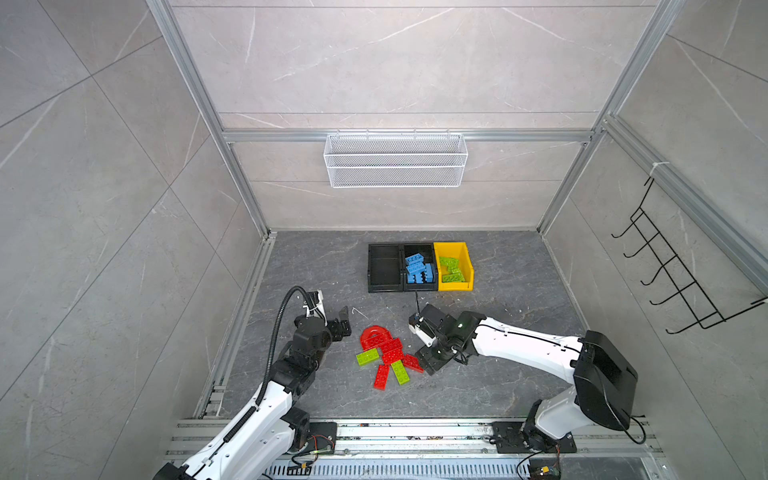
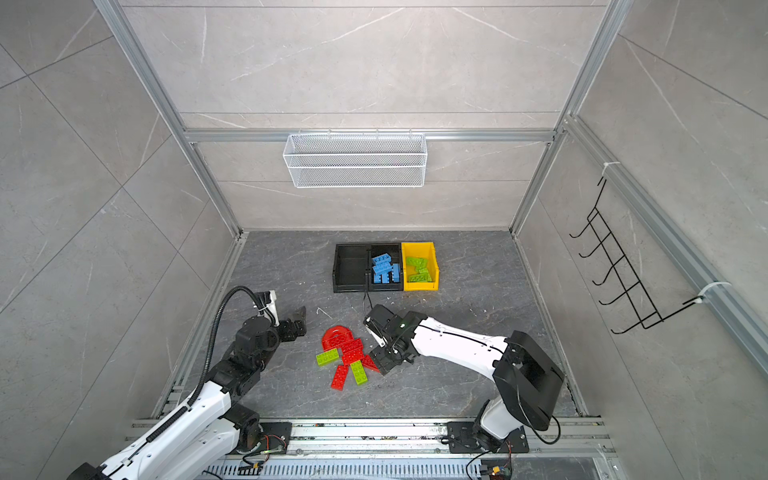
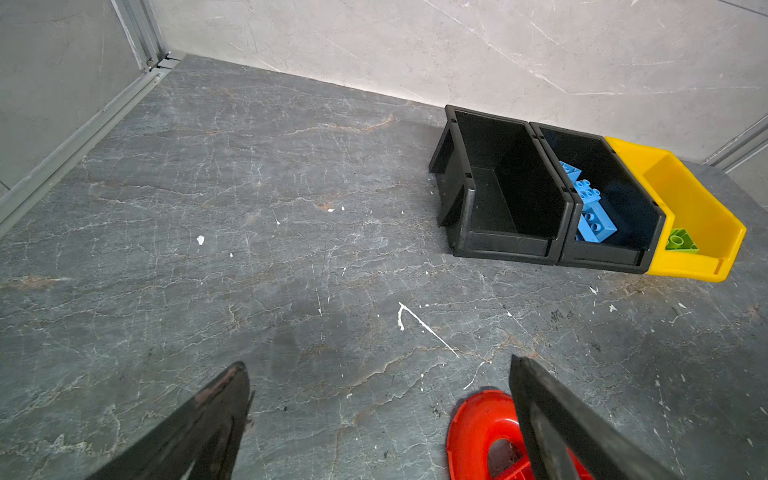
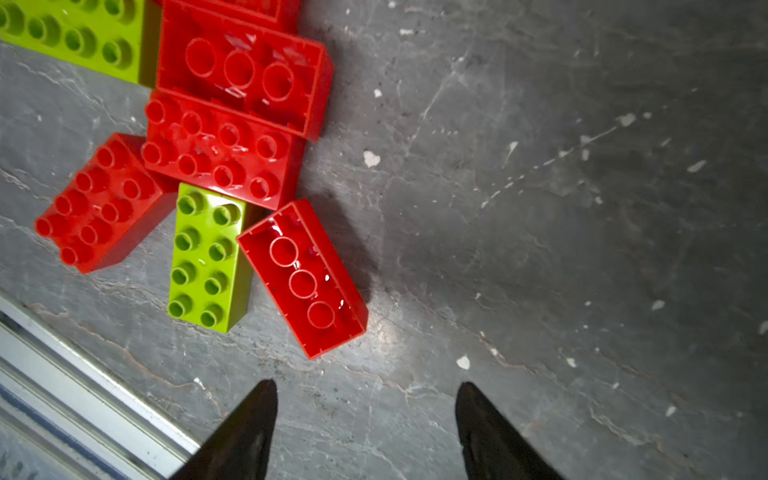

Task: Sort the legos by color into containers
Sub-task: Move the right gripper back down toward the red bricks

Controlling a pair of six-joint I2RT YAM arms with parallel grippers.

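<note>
In both top views you see the containers (image 1: 419,287) in a row at upper centre of the dark tabletop (image 1: 498,374). The left black bin (image 1: 384,266) shows a bare floor, the middle black bin (image 1: 417,248) holds blue legos (image 1: 417,270), and the yellow bin (image 1: 468,266) holds green legos (image 1: 452,270). Below them, red legos (image 1: 390,351), two loose green bricks (image 1: 368,357) and a red arch (image 1: 374,334) lie clustered. Your left gripper (image 1: 332,313) hovers left of the cluster and your right gripper (image 1: 420,347) just right of it.

In the left wrist view, your left pincer is spread wide with nothing in it; the arch lies beside one finger (image 3: 540,415), and the bins stand well beyond.

In the right wrist view, your right pincer is spread and grips nothing; an upturned red brick (image 4: 303,278) lies just ahead of the fingertips, against a green brick (image 4: 210,257)
</note>
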